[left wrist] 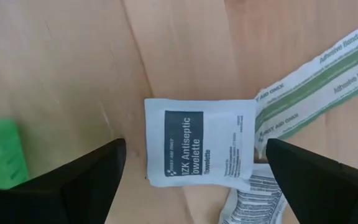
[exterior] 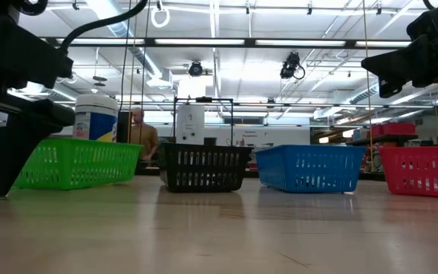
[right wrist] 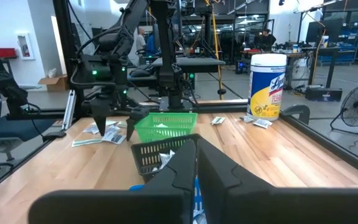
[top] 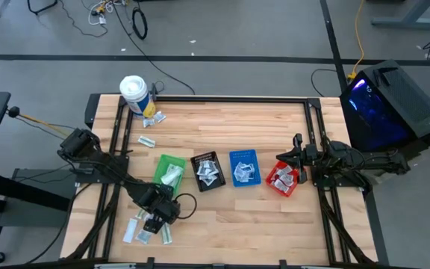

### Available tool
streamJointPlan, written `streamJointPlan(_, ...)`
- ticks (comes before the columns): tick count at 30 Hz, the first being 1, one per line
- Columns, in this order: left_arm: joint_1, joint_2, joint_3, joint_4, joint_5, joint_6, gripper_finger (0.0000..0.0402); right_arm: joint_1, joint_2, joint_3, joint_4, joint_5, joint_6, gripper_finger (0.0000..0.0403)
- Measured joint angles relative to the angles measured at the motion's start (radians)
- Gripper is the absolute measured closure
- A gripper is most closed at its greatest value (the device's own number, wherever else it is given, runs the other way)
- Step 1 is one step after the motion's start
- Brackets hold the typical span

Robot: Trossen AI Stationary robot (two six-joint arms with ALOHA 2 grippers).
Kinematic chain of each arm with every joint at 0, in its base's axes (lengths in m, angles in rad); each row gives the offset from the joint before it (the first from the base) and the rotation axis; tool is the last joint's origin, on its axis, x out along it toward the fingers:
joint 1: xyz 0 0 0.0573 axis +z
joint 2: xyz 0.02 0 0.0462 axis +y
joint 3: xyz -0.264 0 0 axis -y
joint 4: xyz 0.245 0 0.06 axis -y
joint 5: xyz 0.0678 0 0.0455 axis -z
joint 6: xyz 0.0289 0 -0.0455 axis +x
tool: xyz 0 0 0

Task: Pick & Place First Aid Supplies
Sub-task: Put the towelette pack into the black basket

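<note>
Now left gripper (left wrist: 191,168) gapes wide over an antiseptic towelette sachet (left wrist: 199,149); right gripper (right wrist: 196,163) seemingly closed.

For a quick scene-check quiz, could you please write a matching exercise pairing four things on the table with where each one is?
Things:
1. white tub
2. red bin
3. antiseptic towelette sachet
4. black bin

Places:
A. between the green bin and the blue bin
B. between the left gripper fingers
C. far left corner
D. below the right gripper

Pairs: 1-C, 2-D, 3-B, 4-A
</note>
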Motion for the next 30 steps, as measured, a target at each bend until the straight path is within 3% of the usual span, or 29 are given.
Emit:
streamJointPlan(11, -0.009, 0.002, 0.0, -0.002, -0.076, 0.0, 0.0011, 0.0, 0.0, 0.0, 0.0, 0.0, 0.0, 0.038)
streamJointPlan(30, -0.01, 0.002, 0.0, -0.001, -0.038, 0.002, 0.015, 0.0, 0.0, 0.0, 0.0, 0.0, 0.0, 0.038)
